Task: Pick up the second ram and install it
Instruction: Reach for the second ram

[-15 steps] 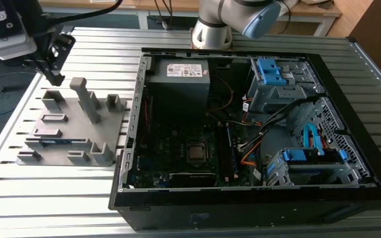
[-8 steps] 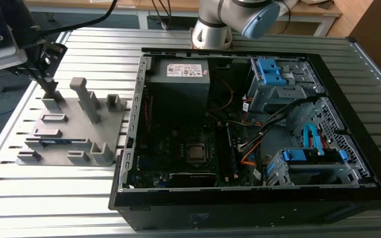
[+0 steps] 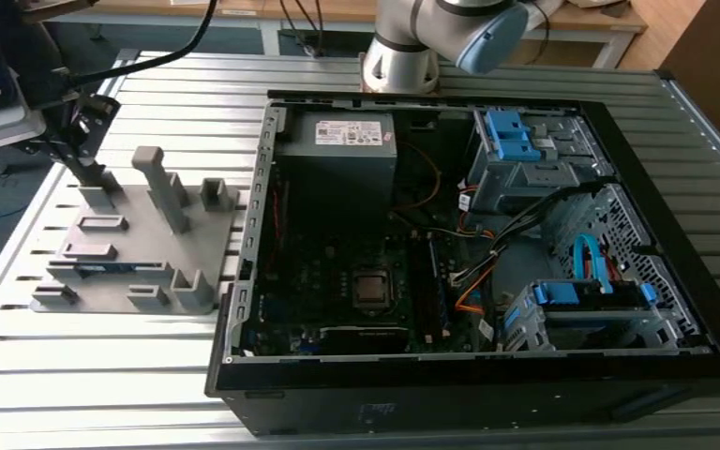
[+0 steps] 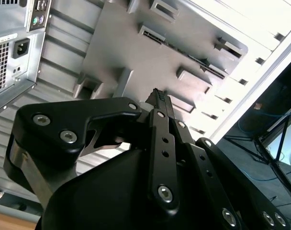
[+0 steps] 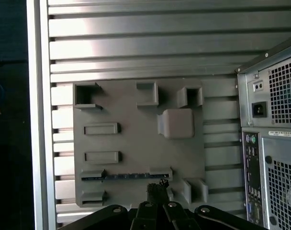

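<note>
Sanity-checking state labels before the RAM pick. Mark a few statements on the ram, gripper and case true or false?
1. The second ram lies in the grey fixture. True.
2. The gripper holds the ram. False: its jaws are shut on nothing, above the fixture.
3. The PC case is closed. False: it lies open, with the motherboard showing.
4. The fixture sits to the exterior view's left of the case. True.

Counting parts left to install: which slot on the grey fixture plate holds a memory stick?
The long slot between two end clips: a blue memory stick stands on edge in it. Other pockets of the fixture plate show only grey.
</note>
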Robot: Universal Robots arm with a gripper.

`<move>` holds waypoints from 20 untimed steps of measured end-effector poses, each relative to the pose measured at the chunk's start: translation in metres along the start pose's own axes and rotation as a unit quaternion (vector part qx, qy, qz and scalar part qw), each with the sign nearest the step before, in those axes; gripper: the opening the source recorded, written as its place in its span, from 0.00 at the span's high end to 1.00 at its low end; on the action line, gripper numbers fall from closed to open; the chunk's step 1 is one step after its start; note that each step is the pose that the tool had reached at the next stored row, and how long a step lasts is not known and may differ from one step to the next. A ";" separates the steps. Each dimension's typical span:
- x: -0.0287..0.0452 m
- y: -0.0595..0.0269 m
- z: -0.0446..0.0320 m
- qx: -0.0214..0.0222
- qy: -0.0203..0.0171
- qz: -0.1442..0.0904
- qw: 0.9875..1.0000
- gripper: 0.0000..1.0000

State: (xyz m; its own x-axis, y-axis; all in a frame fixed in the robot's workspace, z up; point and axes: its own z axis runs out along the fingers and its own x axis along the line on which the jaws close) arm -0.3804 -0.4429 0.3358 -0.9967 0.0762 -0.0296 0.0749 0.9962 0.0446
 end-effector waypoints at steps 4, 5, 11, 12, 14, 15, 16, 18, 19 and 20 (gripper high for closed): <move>0.0025 -0.0005 0.0072 0.000 0.000 0.000 1.000 0.90; 0.0030 -0.0006 0.0090 0.000 0.000 0.000 1.000 0.90; 0.0053 -0.0012 0.0199 0.000 0.000 0.000 1.000 0.90; 0.0056 -0.0013 0.0217 0.000 0.000 0.000 1.000 0.90; 0.0066 -0.0015 0.0252 0.000 0.000 0.000 1.000 0.90; 0.0070 -0.0017 0.0271 0.000 0.000 0.000 1.000 0.90; 0.0075 -0.0018 0.0289 0.000 0.000 0.000 1.000 0.90; 0.0084 -0.0020 0.0325 0.000 0.000 0.000 1.000 0.90; 0.0088 -0.0021 0.0343 0.000 0.000 0.000 1.000 0.90; 0.0093 -0.0022 0.0360 0.000 0.000 0.000 1.000 0.90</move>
State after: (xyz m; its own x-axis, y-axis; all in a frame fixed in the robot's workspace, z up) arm -0.3886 -0.4428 0.2995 -0.9967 0.0762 -0.0291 0.0748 0.9962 0.0445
